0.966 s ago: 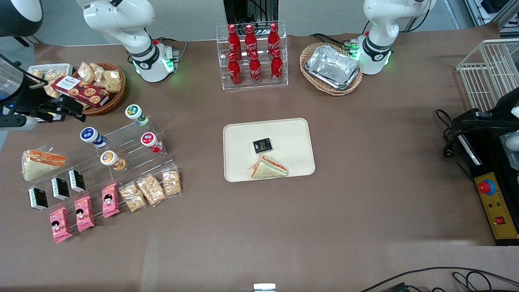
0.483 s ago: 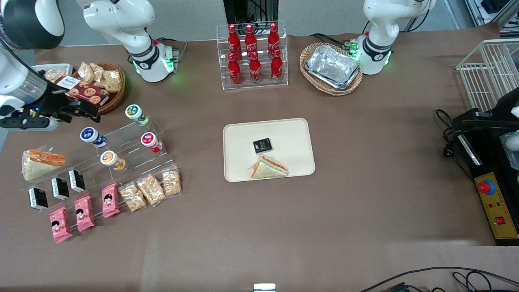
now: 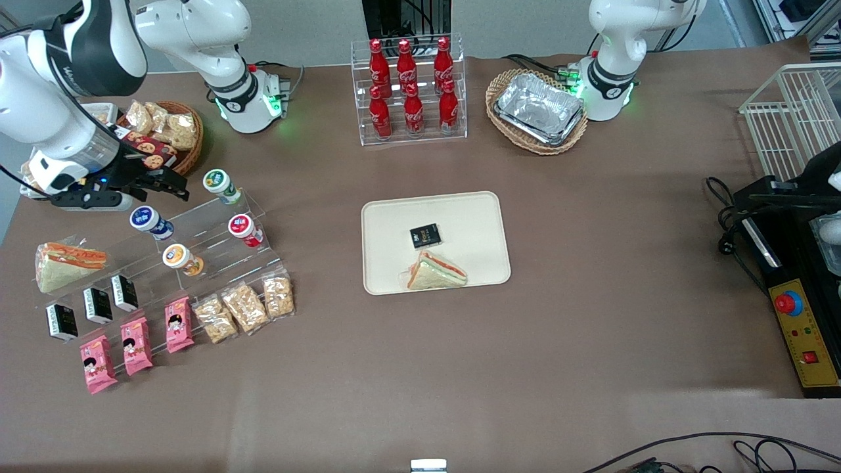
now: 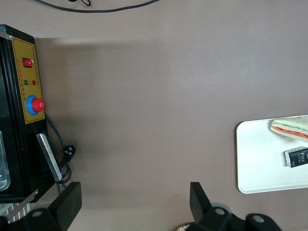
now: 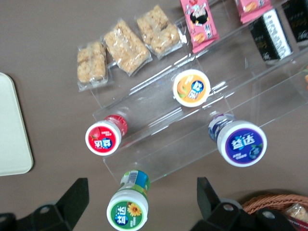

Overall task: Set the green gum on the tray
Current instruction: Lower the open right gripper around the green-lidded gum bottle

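Note:
The green gum (image 3: 220, 184) is a small white bottle with a green-rimmed lid. It stands on the top step of a clear acrylic riser (image 3: 210, 233). My right gripper (image 3: 176, 186) is open and empty, well above the gum. In the right wrist view the green gum (image 5: 128, 204) lies between my two spread fingers (image 5: 77, 197), untouched; the gripper (image 5: 142, 198) is open. The cream-beige tray (image 3: 460, 210) lies at the table's middle, holding a sandwich (image 3: 435, 271) and a small black box (image 3: 425, 236). Its corner shows in the right wrist view (image 5: 12, 144).
On the riser stand a blue-lidded bottle (image 3: 150, 220), a red-lidded bottle (image 3: 244, 229) and an orange-lidded bottle (image 3: 181, 258). A wicker basket of snacks (image 3: 164, 135) is close to my gripper. Snack bags (image 3: 243, 305), black boxes (image 3: 98, 304) and a sandwich (image 3: 66, 263) lie nearer the camera.
My right arm has swung in from the table's edge toward the riser. The open gripper now sits well above the green gum. Nothing else has moved.

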Available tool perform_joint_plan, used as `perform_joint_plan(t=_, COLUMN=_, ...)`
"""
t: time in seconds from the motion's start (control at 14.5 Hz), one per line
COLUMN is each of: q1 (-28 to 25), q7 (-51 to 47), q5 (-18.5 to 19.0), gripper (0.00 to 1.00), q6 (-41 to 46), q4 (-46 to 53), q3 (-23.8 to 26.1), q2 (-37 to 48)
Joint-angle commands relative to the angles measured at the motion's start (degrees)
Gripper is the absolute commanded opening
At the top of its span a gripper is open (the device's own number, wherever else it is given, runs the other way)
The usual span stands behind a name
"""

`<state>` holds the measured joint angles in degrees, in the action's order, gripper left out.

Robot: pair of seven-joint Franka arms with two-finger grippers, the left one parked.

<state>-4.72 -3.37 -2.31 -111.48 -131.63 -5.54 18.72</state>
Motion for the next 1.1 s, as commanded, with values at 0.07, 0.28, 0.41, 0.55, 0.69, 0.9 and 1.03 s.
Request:
perform_joint_plan(t=0.07, q1=-0.4, q7=-2.5, q5=-1.0, gripper=1.0, q6=-2.1, q4=-4.7, q3=1.8, q2=2.3)
perform_joint_plan(t=0.28, q1=-0.4, q7=-2.8, q5=-1.0, gripper=1.0, q6=-3.1, q4=-7.7, q3=2.5, q2=2.8)
perform_joint_plan(t=0.41, q1=-0.4, q7=-2.8, q5=-1.0, gripper=1.0, q6=-4.1, q4=-10.0, q3=3.4, q2=3.9)
perform_joint_plan(t=0.55, q1=-0.4, q7=-2.9, q5=-0.9, gripper=1.0, q6=-5.4, q4=-12.4, q3=3.5, q2=5.3)
perform_joint_plan(t=0.69, q1=-1.8, q7=-3.3, q5=-0.9, gripper=1.0, q6=-5.5, q4=-13.3, q3=3.4, q2=5.7)
perform_joint_plan(t=0.9, q1=-2.3, q7=-3.8, q5=-0.9, gripper=1.0, q6=-6.8, q4=-16.1, q3=3.4, q2=7.4)
perform_joint_plan(t=1.03, q1=-2.4, q7=-4.0, q5=-0.9, gripper=1.0, q6=-8.0, q4=-17.7, q3=3.4, q2=8.0)
